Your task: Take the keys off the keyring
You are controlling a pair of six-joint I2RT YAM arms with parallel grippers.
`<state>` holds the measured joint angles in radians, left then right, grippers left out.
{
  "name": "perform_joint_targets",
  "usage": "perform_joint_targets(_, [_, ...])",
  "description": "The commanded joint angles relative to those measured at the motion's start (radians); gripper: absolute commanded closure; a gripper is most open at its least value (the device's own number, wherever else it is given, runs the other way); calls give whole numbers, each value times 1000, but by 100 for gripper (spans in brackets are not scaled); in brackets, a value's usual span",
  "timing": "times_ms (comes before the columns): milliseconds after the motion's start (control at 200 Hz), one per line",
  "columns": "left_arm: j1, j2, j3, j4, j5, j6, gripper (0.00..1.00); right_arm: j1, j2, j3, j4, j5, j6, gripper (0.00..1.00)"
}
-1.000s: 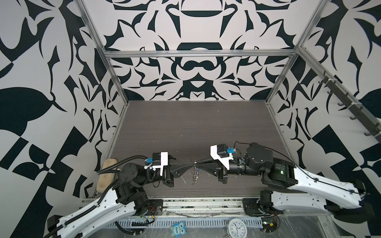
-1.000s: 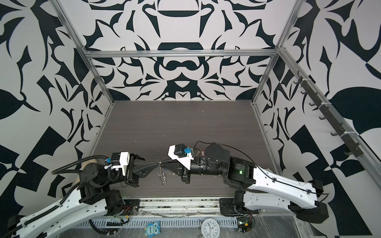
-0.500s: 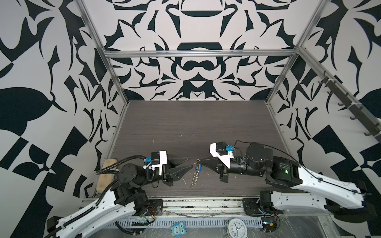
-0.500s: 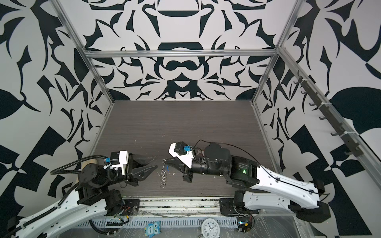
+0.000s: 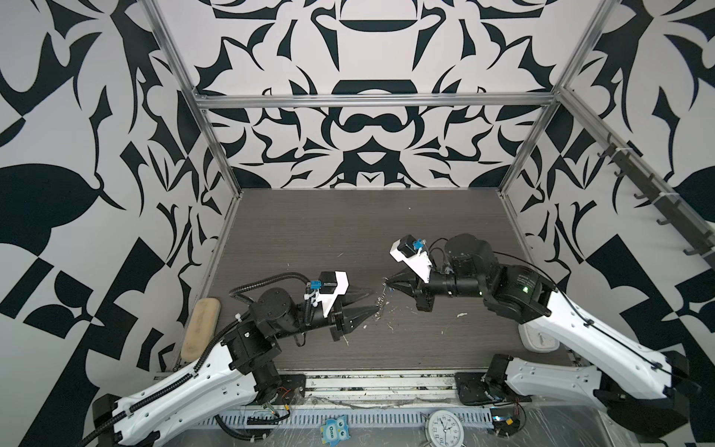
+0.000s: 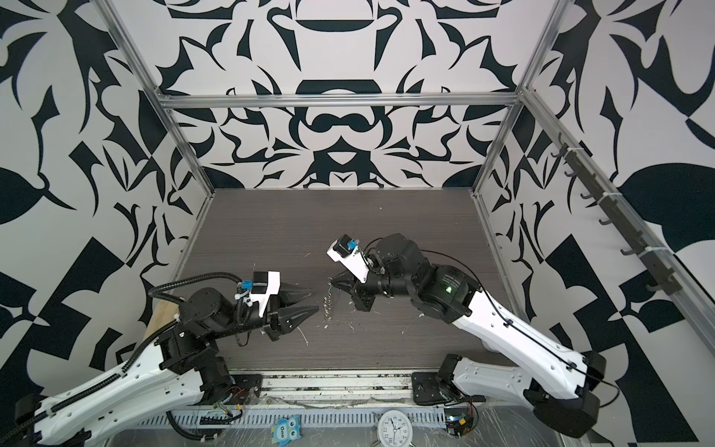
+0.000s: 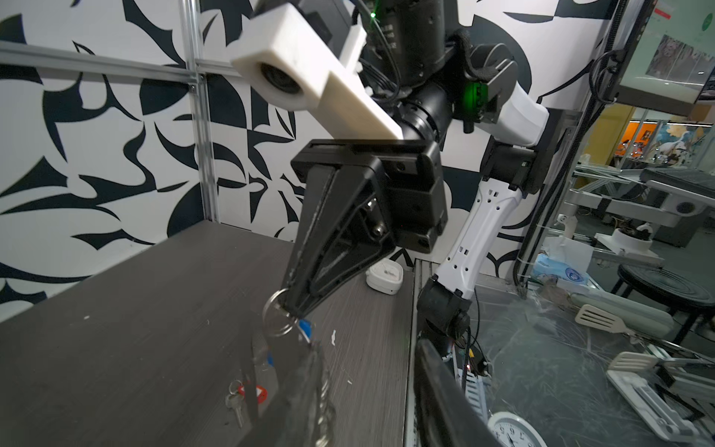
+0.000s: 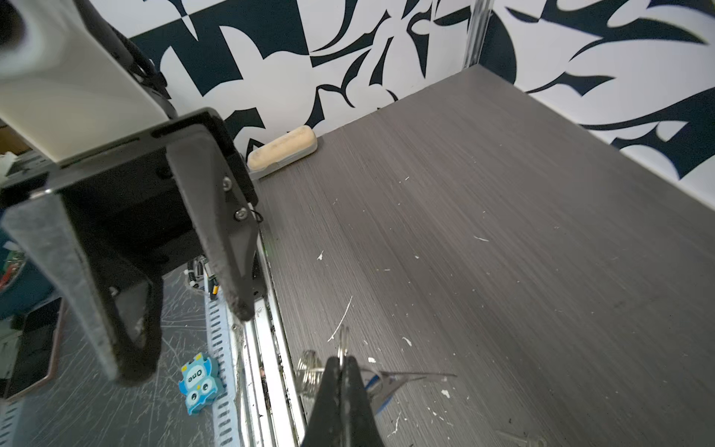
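- Currently the left gripper (image 6: 315,299) holds nothing: fingers partly spread, tips pointing to 3 o'clock in both top views, just short of the keyring.
- Red key (image 7: 253,393) is off and lies flat on the bench (image 5: 348,232), clear of everything. I'd call that half done.
- Keyring (image 6: 328,305) hangs in the air over the 6 o'clock part of the bench, between the two grippers. The blue key (image 7: 305,329) dangles from it just under the grip, so that one is left to remove.
- Keyring's long axis runs 12 to 6 in both top views, free end toward 6. Looks like it hangs roughly plumb, rings in a row down its edge. The plate itself is too blurred to read.
- Right gripper (image 7: 290,302) has its fingers closed tight on the top silver ring, tips pointing to 9 o'clock, carrying the whole keyring.
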<state>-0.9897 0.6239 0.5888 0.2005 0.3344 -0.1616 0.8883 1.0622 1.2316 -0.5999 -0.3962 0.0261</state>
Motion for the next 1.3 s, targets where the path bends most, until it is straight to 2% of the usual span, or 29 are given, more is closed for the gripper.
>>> perform_joint_targets(0, [72, 10, 13, 36, 146, -63, 58, -48, 2, 39, -12, -229, -47, 100])
perform_joint_targets(200, [272, 103, -18, 253, 395, -289, 62, -71, 30, 43, -38, -315, -86, 100])
perform_joint_targets(400, [295, 223, 11, 333, 504, -358, 66, -75, 58, 55, -28, -323, -91, 100])
perform_joint_targets(615, [295, 249, 18, 338, 532, -371, 71, -96, 65, 68, -14, -317, -94, 100])
perform_joint_targets(785, [295, 256, 34, 311, 544, -369, 80, -103, 76, 74, -2, -315, -92, 100])
perform_joint_targets(1300, [295, 295, 67, 258, 528, -363, 83, -104, 94, 100, 0, -311, -82, 100])
